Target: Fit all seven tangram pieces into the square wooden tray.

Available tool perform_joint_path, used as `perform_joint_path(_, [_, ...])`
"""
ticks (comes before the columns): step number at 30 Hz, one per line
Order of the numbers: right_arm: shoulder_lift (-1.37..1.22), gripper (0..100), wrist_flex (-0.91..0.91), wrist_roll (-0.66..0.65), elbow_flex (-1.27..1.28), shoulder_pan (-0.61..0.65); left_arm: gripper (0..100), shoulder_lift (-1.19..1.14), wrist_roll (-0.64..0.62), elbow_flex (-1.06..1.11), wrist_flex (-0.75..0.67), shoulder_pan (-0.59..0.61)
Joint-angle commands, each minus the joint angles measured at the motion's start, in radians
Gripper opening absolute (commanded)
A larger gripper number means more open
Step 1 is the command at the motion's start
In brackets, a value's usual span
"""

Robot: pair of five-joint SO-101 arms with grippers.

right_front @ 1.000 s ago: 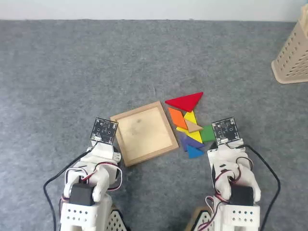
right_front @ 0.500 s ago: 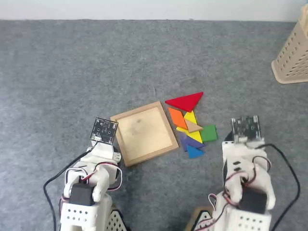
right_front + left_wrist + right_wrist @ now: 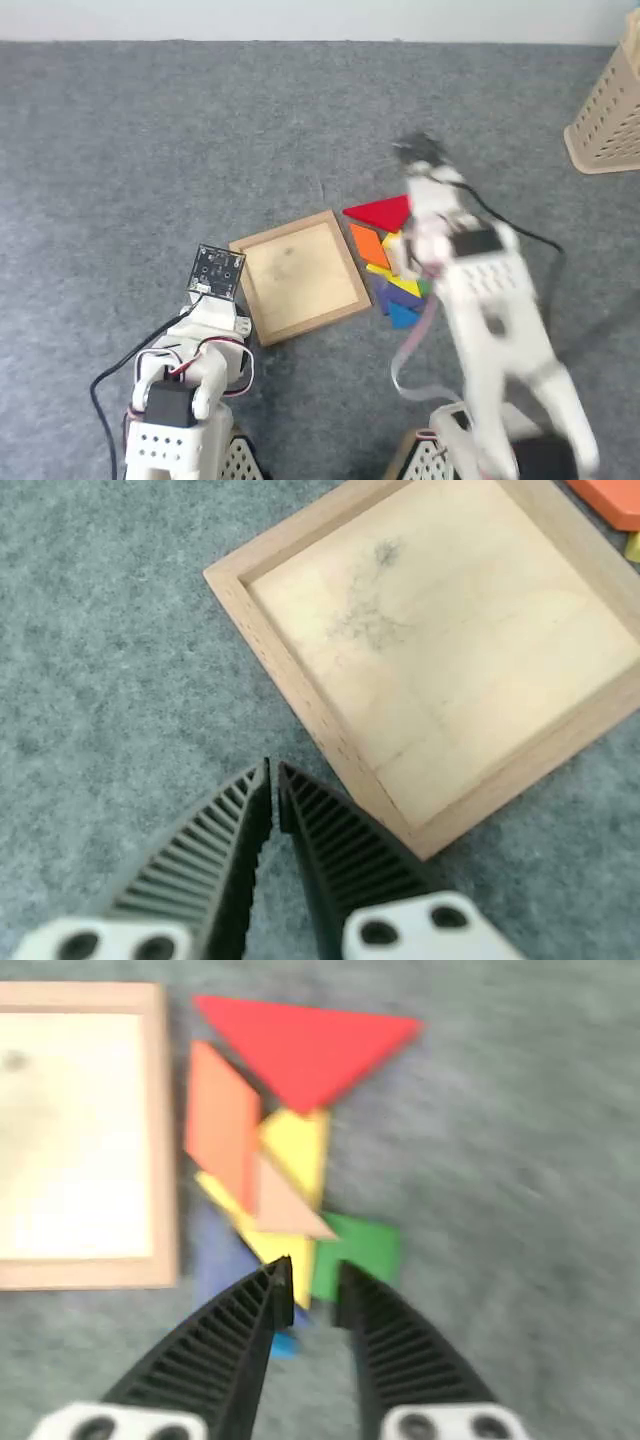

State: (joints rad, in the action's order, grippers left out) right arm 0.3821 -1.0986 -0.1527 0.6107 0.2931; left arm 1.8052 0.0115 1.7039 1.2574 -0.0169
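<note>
The tray [image 3: 300,277] lies a little below the centre of the high view, turned slightly, and its floor is bare wood with a faint dark smudge [image 3: 372,620]. The pieces lie in a tight cluster on the carpet [image 3: 150,130], just beside the tray's right rim. The red triangle [image 3: 380,212] is at the top of the cluster, with the orange piece [image 3: 366,246] under it and closest to the tray. Lower come the yellow triangle [image 3: 398,283], the purple piece [image 3: 383,293] and the blue triangle [image 3: 403,316]. The right arm [image 3: 480,290], blurred, crosses the right part of this cluster. In the right wrist view the right claw [image 3: 313,1275] is a little open and grips nothing. Its tips are over the border between the green square [image 3: 360,1250] and a yellow piece [image 3: 298,1150], and the tan triangle [image 3: 285,1210] lies just beyond them. The left claw [image 3: 273,772] is closed to a thin slit and empty, and it hangs over the carpet just beside the tray's left rim, near the lower corner. Wide open carpet lies in the upper and left parts of the high view, and a basket [image 3: 610,110] stands at the upper right edge, well apart from the pieces.
</note>
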Motion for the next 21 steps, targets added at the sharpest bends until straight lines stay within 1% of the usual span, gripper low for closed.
perform_joint_path(1, [-0.234,14.7,0.022,0.087,-0.238,0.044,1,0.021,-0.006,-0.019,0.006,0.0])
perform_joint_path(4, [-0.384,14.8,0.05,0.173,-0.37,0.042,1,0.021,-0.006,-0.019,0.006,0.0])
perform_joint_path(8, [-0.518,14.9,0.058,0.269,-0.491,0.042,1,0.021,-0.006,-0.019,0.006,0.0])
perform_joint_path(12, [-0.602,14.9,0.085,0.29,-0.549,0.041,1,0.021,-0.006,-0.019,0.006,0.0])
perform_joint_path(16, [-0.634,15.3,0.051,0.296,-0.557,0.035,1,0.021,-0.006,-0.019,0.006,0.0])
perform_joint_path(18, [-0.636,18.9,0.044,0.292,-0.557,0.039,1,0.021,-0.006,-0.019,0.006,0.0])
perform_joint_path(21, [-0.641,27.2,0.056,0.29,-0.56,0.042,1,0.021,-0.006,-0.019,0.006,0.0])
